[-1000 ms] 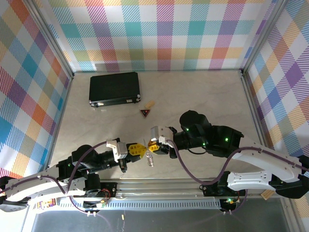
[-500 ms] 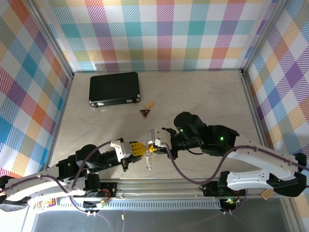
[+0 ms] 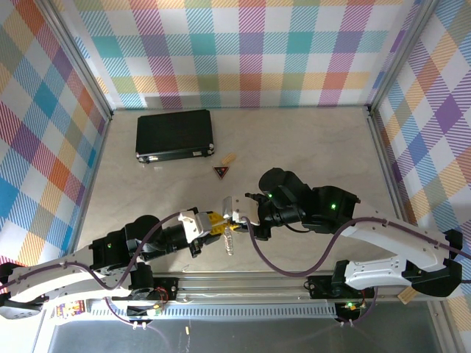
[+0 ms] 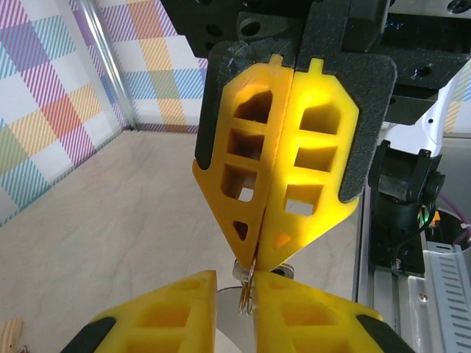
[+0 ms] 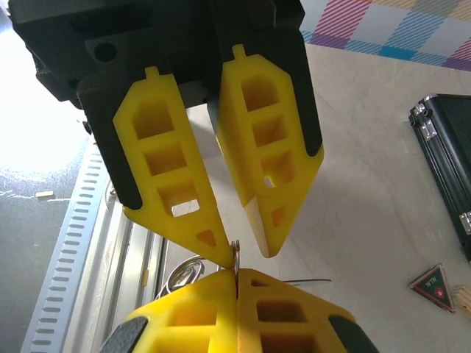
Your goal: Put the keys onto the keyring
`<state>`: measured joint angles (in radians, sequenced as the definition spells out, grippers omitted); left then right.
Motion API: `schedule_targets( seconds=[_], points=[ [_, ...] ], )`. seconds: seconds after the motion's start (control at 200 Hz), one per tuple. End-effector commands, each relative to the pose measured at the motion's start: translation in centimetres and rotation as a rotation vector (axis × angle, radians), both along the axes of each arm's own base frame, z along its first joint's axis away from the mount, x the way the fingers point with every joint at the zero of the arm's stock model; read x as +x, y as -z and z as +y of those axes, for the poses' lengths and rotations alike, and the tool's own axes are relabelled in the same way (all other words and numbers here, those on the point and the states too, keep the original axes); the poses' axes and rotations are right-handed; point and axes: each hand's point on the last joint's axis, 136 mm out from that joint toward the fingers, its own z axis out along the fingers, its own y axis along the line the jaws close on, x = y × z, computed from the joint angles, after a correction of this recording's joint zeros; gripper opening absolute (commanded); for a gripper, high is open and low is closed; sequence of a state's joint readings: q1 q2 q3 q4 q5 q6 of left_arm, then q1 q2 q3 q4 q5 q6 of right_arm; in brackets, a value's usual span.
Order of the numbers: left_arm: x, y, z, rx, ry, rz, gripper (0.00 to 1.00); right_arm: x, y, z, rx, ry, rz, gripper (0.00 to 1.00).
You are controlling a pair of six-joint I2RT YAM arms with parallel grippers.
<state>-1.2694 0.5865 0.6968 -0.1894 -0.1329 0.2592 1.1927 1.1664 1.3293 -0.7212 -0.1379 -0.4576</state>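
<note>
My two grippers meet tip to tip above the table's near edge. The right gripper [image 3: 235, 219] is shut on the thin keyring [image 5: 235, 254], pinching its edge between yellow fingertips. The left gripper [image 3: 214, 224] faces it with its jaws a little apart. The keyring [image 4: 250, 290] stands in that gap, against one left finger and clear of the other. In the left wrist view the right gripper [image 4: 257, 259] points down, shut. The silver keys [image 3: 230, 245] hang below the two grippers, and their loop [image 5: 179, 273] shows beside my right fingers.
A black case [image 3: 174, 134] lies at the back left. A dark-red triangular trinket [image 3: 221, 172] with a tan piece [image 3: 229, 158] lies on the table behind the grippers. The slotted metal rail [image 3: 243, 283] runs along the near edge, under the keys.
The left gripper's jaws have parted from shut. The left arm has pushed forward and the right arm has shifted left; the grippers still meet over the hanging keys.
</note>
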Motion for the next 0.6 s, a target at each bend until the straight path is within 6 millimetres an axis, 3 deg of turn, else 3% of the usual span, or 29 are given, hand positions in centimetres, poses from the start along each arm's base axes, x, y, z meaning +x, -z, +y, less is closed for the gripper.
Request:
schedule_targets(
  seconds=[0.0, 0.14, 0.365, 0.495, 0.59],
  points=[
    [0.3, -1.4, 0.2, -0.023, -0.019, -0.024, 0.17, -1.0, -1.9, 0.5, 0.054, -0.051, -0.015, 0.0],
    [0.1, -1.9, 0.2, -0.054, -0.006, -0.02, 0.0, -1.2, -2.0, 0.5, 0.062, -0.059, -0.013, 0.0],
    [-0.1, -2.9, 0.6, -0.113, -0.003, -0.032, 0.0, -1.2, -2.5, 0.2, 0.078, -0.041, -0.013, 0.0],
    [-1.1, -4.0, 1.1, -0.162, 0.04, -0.042, 0.0, -1.3, -3.3, -0.5, 0.117, -0.016, 0.003, 0.32],
    [-1.8, -4.8, 1.3, -0.192, 0.078, -0.043, 0.0, -1.4, -4.0, -1.1, 0.152, 0.009, 0.017, 0.41]
  ],
)
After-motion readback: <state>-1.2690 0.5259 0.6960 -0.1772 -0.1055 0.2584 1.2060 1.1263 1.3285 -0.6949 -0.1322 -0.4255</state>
